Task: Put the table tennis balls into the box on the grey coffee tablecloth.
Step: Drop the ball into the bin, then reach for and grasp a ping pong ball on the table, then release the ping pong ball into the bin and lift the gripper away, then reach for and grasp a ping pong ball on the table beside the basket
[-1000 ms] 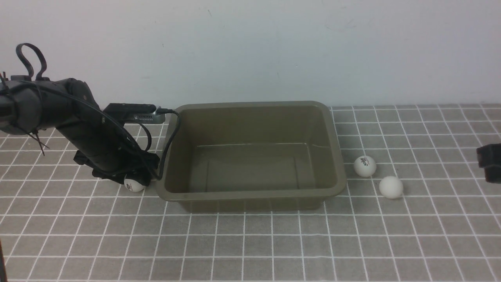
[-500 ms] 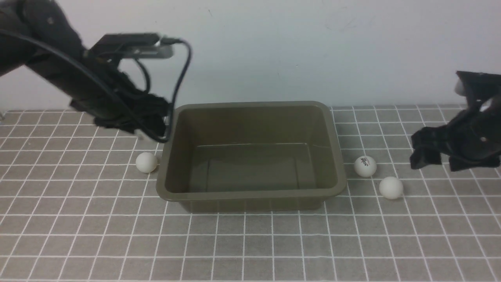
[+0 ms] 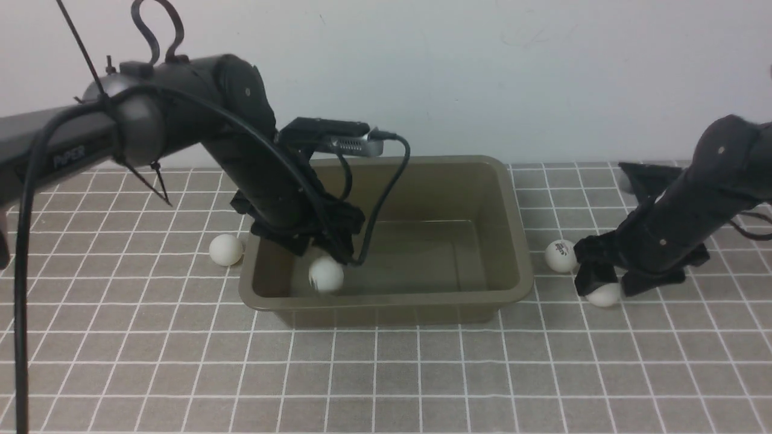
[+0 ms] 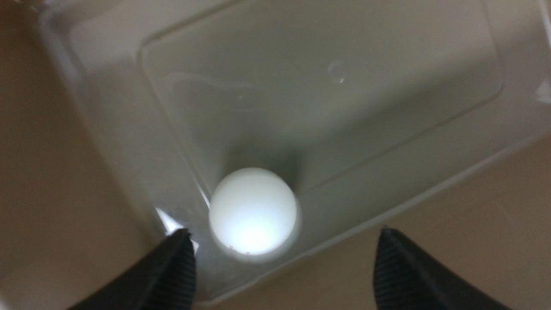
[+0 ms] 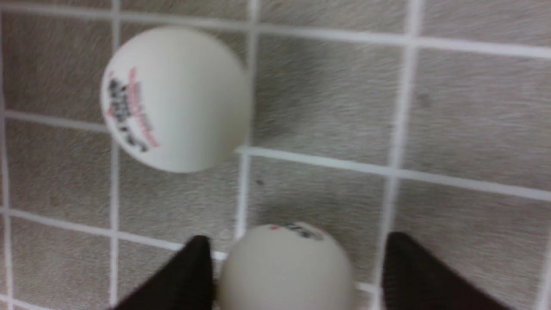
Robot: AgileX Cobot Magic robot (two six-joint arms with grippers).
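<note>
The olive-brown box (image 3: 520,241) stands on the grey coffee tablecloth (image 3: 386,374). My left gripper (image 3: 322,256) hangs open over the box's front left part, with one white table tennis ball (image 3: 326,275) just below it inside the box. In the left wrist view this ball (image 4: 253,214) lies near a corner of the box (image 4: 107,112), apart from both fingers of the left gripper (image 4: 284,231). My right gripper (image 3: 606,288) is low and open around a ball (image 3: 603,296), which shows between the fingers (image 5: 286,267). A logo ball (image 3: 561,255) (image 5: 176,99) lies beside it. Another ball (image 3: 226,249) lies left of the box.
A pale wall (image 3: 482,72) stands close behind the box. The left arm's cable (image 3: 386,199) hangs into the box. Checked cloth (image 5: 473,107) stretches in front of the box and to both sides.
My left arm swung from above the box's left rim to over its inside and came down; a ball now lies in the box. My right arm came down around a ball.
</note>
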